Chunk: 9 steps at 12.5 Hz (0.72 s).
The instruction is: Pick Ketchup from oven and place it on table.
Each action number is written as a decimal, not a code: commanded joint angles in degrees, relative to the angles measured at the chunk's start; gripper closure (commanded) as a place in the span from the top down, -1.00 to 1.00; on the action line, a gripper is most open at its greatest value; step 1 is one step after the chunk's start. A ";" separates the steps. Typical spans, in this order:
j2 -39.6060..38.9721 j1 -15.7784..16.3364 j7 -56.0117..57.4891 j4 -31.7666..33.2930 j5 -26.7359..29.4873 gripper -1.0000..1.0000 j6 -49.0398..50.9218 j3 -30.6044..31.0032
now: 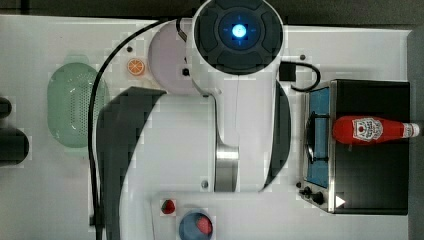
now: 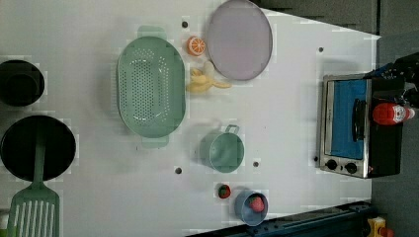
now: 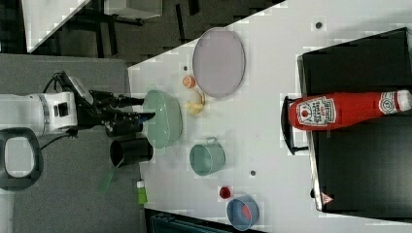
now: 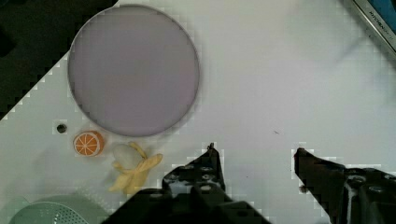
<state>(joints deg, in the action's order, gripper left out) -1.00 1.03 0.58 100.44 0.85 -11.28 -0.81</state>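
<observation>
Claw [image 4: 254, 156]: fingers stood apart, empty, above bare table [image 4: 280, 84] | Ketchup [image 1: 374, 130]: lay on its side atop the oven [image 1: 372, 190], at the top view's right, well apart from me | Advice: I judged crossing high, then straddling the bottle's slim body, best.

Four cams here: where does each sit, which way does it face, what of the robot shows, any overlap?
Top view: overhead, facing down; arm covers mid-table, Ketchup lies on the oven.
Left view: high, looking down on the table; gripper at the right edge.
Right view: high, angled down; end effector open over bare table.
Wrist view: on the wrist, facing down at the plate; fingertips show.
Shared: left and right views both show Ketchup, oven, plate.
</observation>
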 commanded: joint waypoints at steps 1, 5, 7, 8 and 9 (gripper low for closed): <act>15.80 -1.79 -2.76 5.08 -1.25 0.58 9.13 -2.54; 15.70 -2.18 -2.75 5.07 -1.27 1.00 8.65 -3.87; 15.06 -3.27 -2.75 5.06 -1.33 1.00 7.16 -6.55; 14.44 -3.90 -2.75 5.06 -1.33 1.00 5.94 -8.46; 13.64 -4.52 -2.75 5.03 -1.33 1.00 4.76 -10.68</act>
<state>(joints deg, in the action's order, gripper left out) 16.80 0.23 -0.81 102.95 -0.49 -7.97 -9.64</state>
